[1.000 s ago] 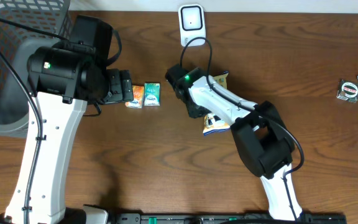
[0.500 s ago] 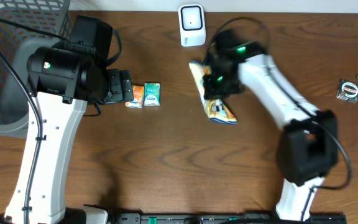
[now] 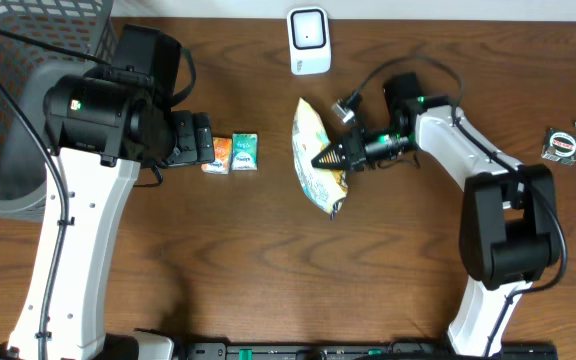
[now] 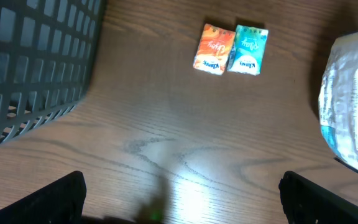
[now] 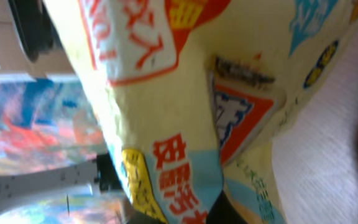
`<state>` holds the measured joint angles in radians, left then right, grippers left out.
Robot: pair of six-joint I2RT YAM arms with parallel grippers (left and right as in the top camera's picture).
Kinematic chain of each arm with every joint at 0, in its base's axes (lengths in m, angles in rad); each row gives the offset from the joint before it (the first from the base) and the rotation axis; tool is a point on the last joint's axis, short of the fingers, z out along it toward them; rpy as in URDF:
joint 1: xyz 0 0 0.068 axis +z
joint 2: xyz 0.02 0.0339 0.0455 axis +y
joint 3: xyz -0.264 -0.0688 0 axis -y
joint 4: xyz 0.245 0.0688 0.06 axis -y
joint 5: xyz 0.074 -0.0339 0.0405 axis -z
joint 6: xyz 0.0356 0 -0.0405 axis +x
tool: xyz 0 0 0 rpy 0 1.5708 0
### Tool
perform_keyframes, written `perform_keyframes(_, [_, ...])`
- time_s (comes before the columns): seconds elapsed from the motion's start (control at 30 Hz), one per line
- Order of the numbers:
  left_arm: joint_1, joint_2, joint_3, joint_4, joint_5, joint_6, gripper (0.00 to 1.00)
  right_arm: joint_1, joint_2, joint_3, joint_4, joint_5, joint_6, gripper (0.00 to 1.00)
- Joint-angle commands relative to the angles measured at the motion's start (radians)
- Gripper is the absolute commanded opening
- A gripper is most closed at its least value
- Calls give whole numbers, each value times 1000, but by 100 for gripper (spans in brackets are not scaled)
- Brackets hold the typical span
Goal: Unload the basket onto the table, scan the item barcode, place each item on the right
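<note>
Overhead shows the snack bag [image 3: 313,160] near the middle of the table [image 3: 268,270], in front of the scanner [image 3: 308,40] and apart from it. The right gripper [image 3: 336,157] has it pinched by the edge nearest its own arm, jaws closed tight on the wrapper. My worry is that grip: it is a thin bite on a floppy bag, so I think a quick swing could let it slide out or fold over. In the right wrist view I see only printed wrapper and cannot find the barcode, so the wrong face may meet the scanner. The scanner stands just inside the table's back edge, and a push too far could knock it over or off. Bare wood lies between bag and scanner, which gives me room. To the left, two small packets [image 3: 232,154] lie near the bag, with the left gripper [image 4: 182,190] beside them, spread wide and empty, and the basket [image 3: 18,110] beyond
</note>
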<state>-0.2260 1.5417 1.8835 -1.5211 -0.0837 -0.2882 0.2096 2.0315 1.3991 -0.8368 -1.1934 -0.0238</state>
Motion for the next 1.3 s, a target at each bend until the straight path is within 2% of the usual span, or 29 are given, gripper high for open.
perform_keyframes(0.0, [0, 0, -3, -4, -5, -5, 98, -60, 16, -52, 48, 27, 148, 1])
perform_keyframes(0.07, [0, 0, -3, -4, -5, -5, 98, -91, 16, -60, 43, 196, 187, 5])
perform_keyframes(0.17, [0, 0, -3, -4, -5, -5, 98, -127, 15, -50, 4, 368, 188, 19])
perform_keyframes(0.37, [0, 0, -3, -4, -5, -5, 98, -220, 15, 78, -199, 662, 175, 25])
perform_keyframes(0.47, [0, 0, -3, -4, -5, -5, 98, -254, 15, 175, -316, 774, 156, 47])
perform_keyframes(0.57, [0, 0, -3, -4, -5, -5, 98, -274, 15, 280, -430, 862, 156, 59])
perform_keyframes(0.63, [0, 0, -3, -4, -5, -5, 98, -274, 15, 336, -486, 895, 155, 62])
perform_keyframes(0.73, [0, 0, -3, -4, -5, -5, 98, -260, 15, 396, -550, 897, 126, 59])
perform_keyframes(0.8, [0, 0, -3, -4, -5, -5, 98, -240, 15, 409, -570, 901, 118, 52])
perform_keyframes(0.97, [0, 0, -3, -4, -6, -5, 98, -171, 16, 364, -542, 971, 113, 7])
perform_keyframes(1.03, [0, 0, -3, -4, -6, -5, 98, -133, 16, 315, -498, 1008, 121, 1])
perform_keyframes(1.27, [0, 0, -3, -4, -5, -5, 98, -50, 16, 113, -285, 1065, 167, 1])
